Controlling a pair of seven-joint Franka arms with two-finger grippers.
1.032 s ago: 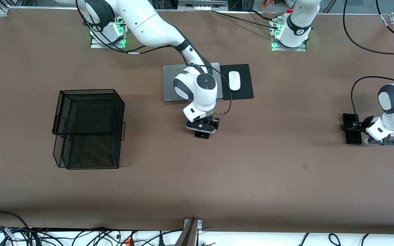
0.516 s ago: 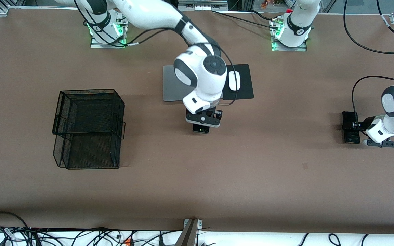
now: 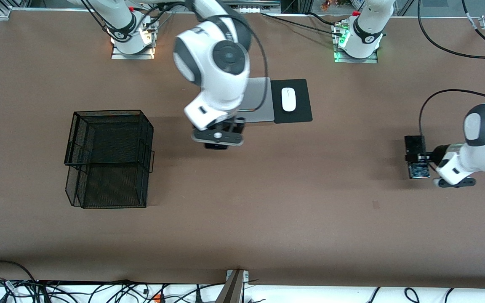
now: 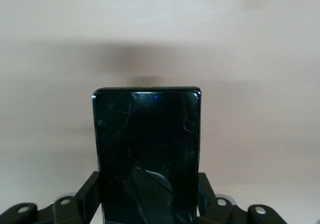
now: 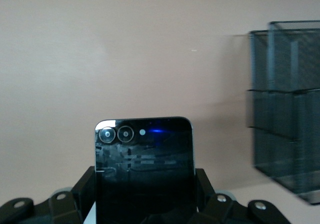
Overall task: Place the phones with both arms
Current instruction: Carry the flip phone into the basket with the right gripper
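Note:
My right gripper (image 3: 217, 141) hangs in the air over the table's middle, close to the grey laptop's edge, shut on the small square black folded phone (image 3: 216, 146). In the right wrist view that phone (image 5: 144, 169) stands between the gripper's fingers (image 5: 84, 191), two camera rings at its top. At the left arm's end of the table, my left gripper (image 3: 424, 159) is shut on the long slim black slab phone (image 3: 415, 156), held well above the tabletop. The left wrist view shows the slab (image 4: 147, 149) clamped between the fingers (image 4: 90, 194), its shadow on the table below.
A black wire-mesh basket (image 3: 107, 158) stands toward the right arm's end, and it also shows in the right wrist view as a mesh basket (image 5: 287, 104). A closed grey laptop (image 3: 258, 99) and a black mouse mat (image 3: 299, 113) with a white mouse (image 3: 288, 99) lie near the bases.
The right arm has risen and swung toward the basket with the folded phone. The left gripper has lifted the slab phone and carried it a little toward the table's middle.

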